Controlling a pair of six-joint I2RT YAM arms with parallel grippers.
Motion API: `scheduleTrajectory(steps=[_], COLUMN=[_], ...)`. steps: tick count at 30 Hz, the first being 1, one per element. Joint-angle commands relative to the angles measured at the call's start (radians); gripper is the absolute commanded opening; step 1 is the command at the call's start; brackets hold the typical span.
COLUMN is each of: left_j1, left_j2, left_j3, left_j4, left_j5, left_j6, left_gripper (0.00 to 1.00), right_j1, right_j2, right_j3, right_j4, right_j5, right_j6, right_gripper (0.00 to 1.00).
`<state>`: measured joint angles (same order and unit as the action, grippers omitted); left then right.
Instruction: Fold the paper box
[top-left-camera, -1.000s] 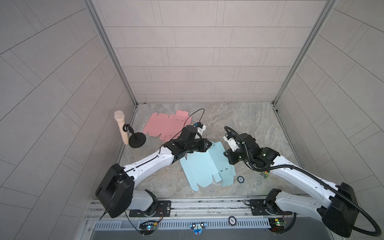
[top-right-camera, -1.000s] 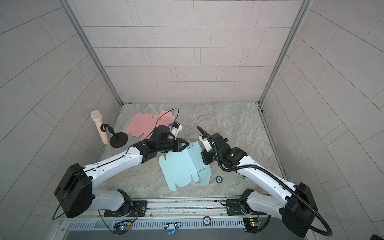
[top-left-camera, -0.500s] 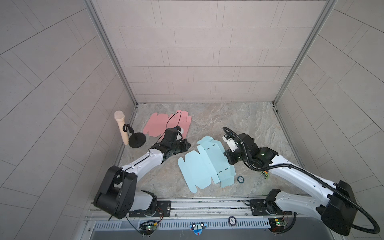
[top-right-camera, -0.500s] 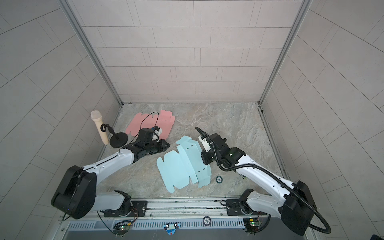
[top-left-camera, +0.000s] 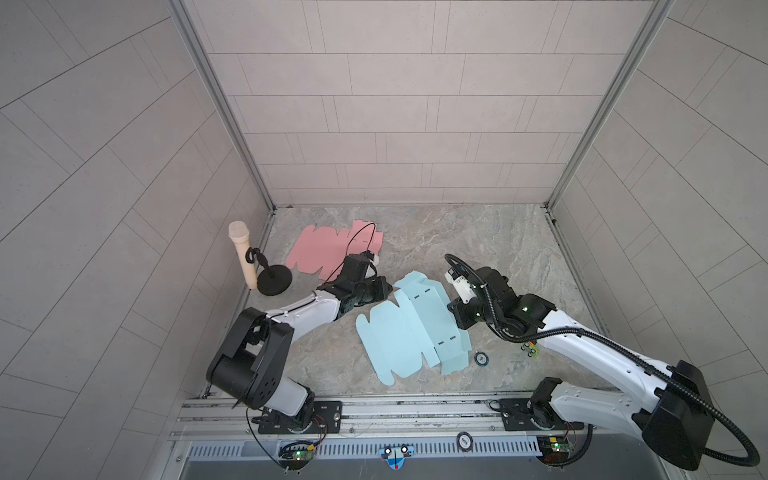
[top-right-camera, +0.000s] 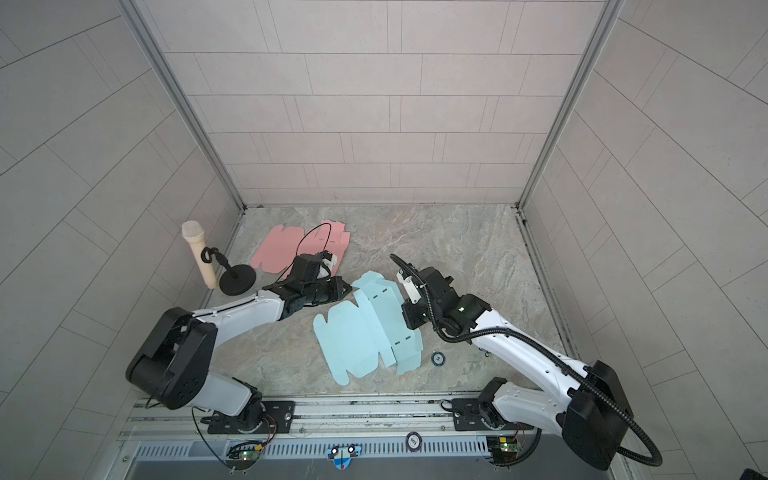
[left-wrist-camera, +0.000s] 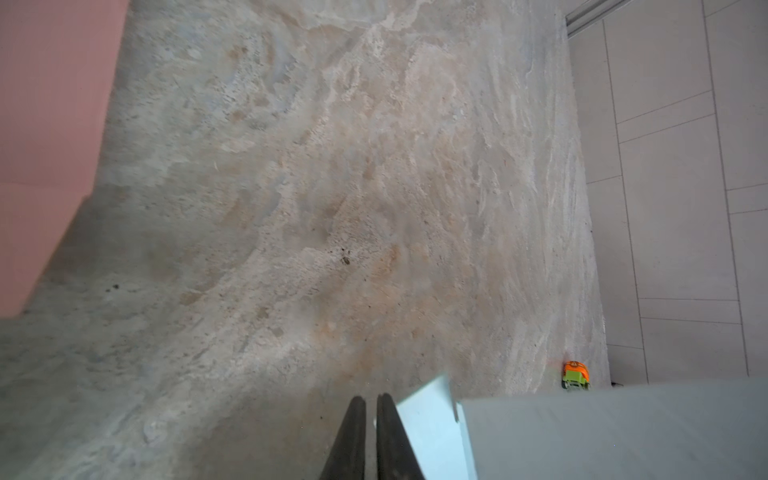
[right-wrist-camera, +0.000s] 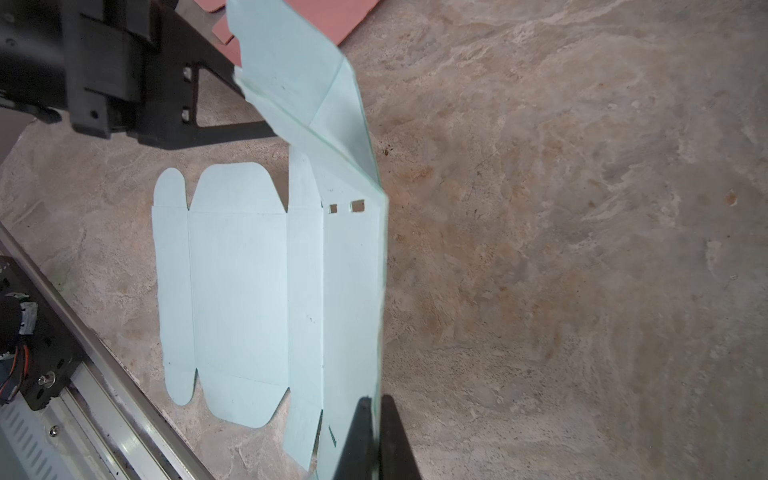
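One pale blue box (top-left-camera: 409, 332), an unfolded blank, lies near the lower middle of both top views, most of its panels flat on the surface (top-left-camera: 478, 232). Its right-hand strip is the exception. The right tool (right-wrist-camera: 376, 419), jaws closed thin on that strip's edge, holds it raised off the surface, so the crease along it bends while the weight of the flat panels anchors the rest. In the right wrist view the lifted strip runs up the frame's middle to a corner flap (right-wrist-camera: 291, 79) at the upper left, where the left tool (top-left-camera: 384, 289) meets it. Its jaws stand narrow, almost together. I cannot tell whether paper sits between them, since the left wrist view shows the flap just beside one finger (left-wrist-camera: 392, 440). It looks placed to turn that flap inward. A pink blank (top-left-camera: 332, 251) lies apart at upper left, unused.
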<state>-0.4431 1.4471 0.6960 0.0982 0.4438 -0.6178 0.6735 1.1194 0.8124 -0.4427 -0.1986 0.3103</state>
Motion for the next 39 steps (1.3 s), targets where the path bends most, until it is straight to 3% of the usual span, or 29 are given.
scheduleTrajectory(steps=[1,7,20,29,39], left_j1=[-0.02,-0.136,-0.106,-0.129,0.03], left_j2=[-0.117,-0.186,0.074,0.193,0.144], left_j3=[-0.078,-0.077,0.193,0.237,0.16], left_j4=[-0.005,-0.034,-0.054,-0.004,-0.061], left_j5=[-0.033,-0.032,-0.053,-0.029,0.015], left_j6=[-0.027,-0.032,0.005,-0.021,0.026], left_gripper=[0.11,0.12,0.08,0.08,0.08], right_j1=[0.006,0.017,0.063,0.071,0.071], right_j2=[-0.005,0.012,0.022,0.026,0.018], right_j3=[0.001,0.007,0.04,0.035,0.014], right_j4=[-0.007,-0.001,-0.013,0.015,0.01], right_j5=[0.004,-0.001,0.013,0.008,0.02], right_j6=[-0.014,-0.011,-0.011,-0.008,-0.011], right_gripper=[0.0,0.0,0.0,0.0,0.0])
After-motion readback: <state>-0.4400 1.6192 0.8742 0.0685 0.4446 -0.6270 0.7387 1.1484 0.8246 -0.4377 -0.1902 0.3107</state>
